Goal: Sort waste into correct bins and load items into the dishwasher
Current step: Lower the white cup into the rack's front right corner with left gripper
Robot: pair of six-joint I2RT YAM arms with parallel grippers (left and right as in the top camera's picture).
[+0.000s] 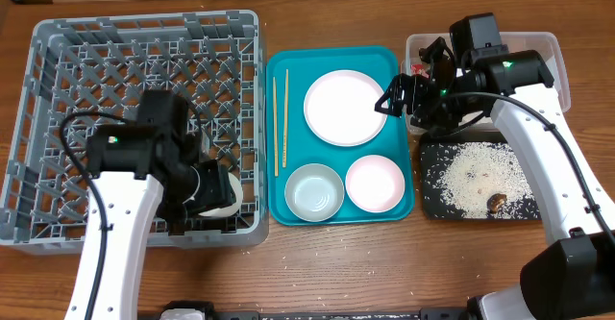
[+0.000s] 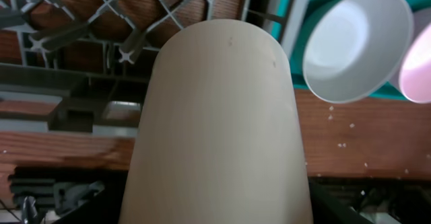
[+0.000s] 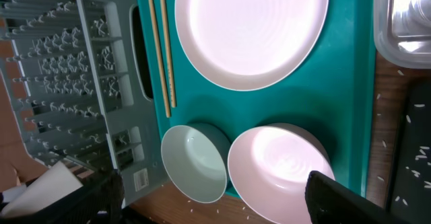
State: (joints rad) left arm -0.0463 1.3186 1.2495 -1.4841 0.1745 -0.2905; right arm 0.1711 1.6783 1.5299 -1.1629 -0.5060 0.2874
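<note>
One cup sits clamped in the left gripper, rack floor right beneath it: loading seems in hand. Next, lower and let go. Right gripper hangs wide, empty, plate just beside it.

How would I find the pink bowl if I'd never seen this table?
Find the teal tray in the middle. Two small bowls sit below its big white plate. The pink bowl is the one nearer the black rice tray; its neighbour is pale blue-green.
</note>
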